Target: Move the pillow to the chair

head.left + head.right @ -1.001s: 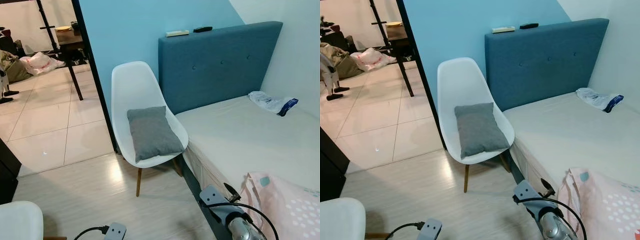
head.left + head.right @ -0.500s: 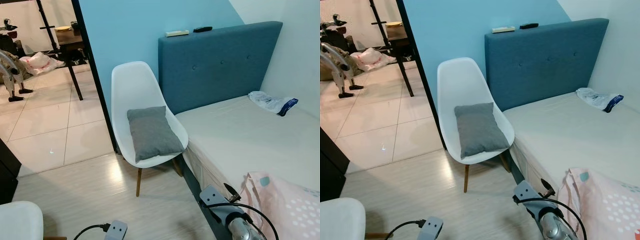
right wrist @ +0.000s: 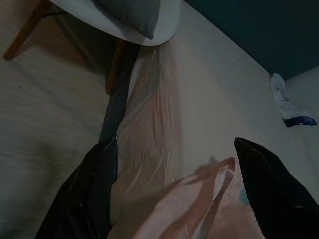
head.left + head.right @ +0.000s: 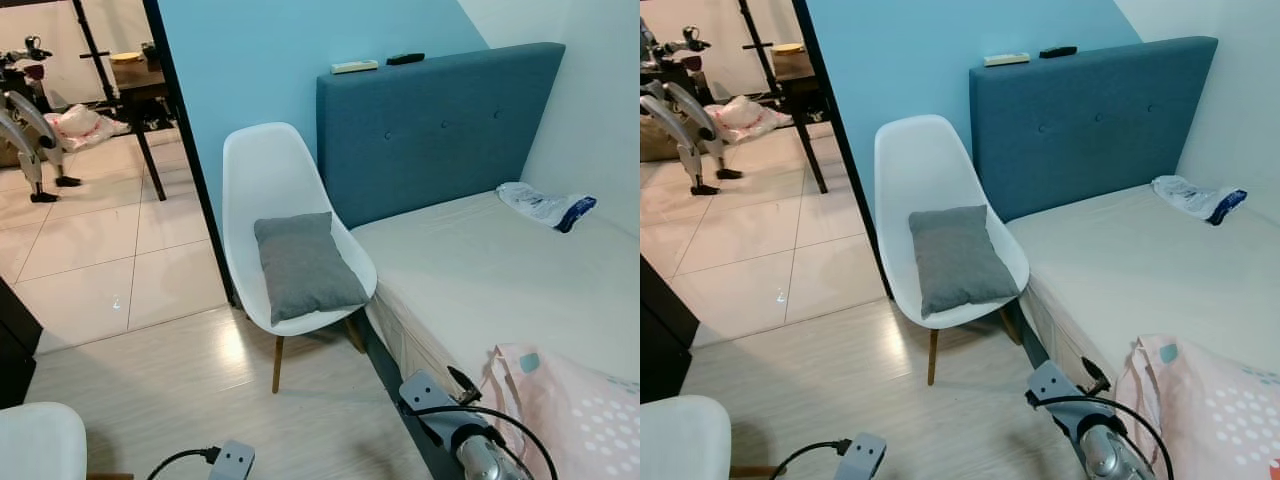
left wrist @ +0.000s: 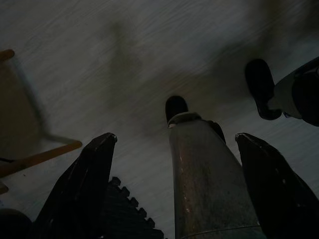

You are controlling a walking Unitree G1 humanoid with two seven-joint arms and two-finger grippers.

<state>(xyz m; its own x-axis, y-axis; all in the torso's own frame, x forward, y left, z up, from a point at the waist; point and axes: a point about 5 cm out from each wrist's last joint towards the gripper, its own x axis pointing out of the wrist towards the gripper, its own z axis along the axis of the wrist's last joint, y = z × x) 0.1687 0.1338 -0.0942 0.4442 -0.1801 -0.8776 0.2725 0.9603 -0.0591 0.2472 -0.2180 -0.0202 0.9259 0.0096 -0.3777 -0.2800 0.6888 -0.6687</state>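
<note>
You can see the grey pillow already lying on the seat of the white chair at frame centre, leaning slightly against its back, so the task looks done. Your right hand hangs spread and empty beside the bed at lower right. Your left hand hangs spread over the floor, idle.

Right arm: silver cylindrical forearm, grey bracket at the wrist, looped black cable. Left arm: grey perforated bracket with black cable. Left pincer: two long black fingers. Right pincer: matching black fingers.
</note>
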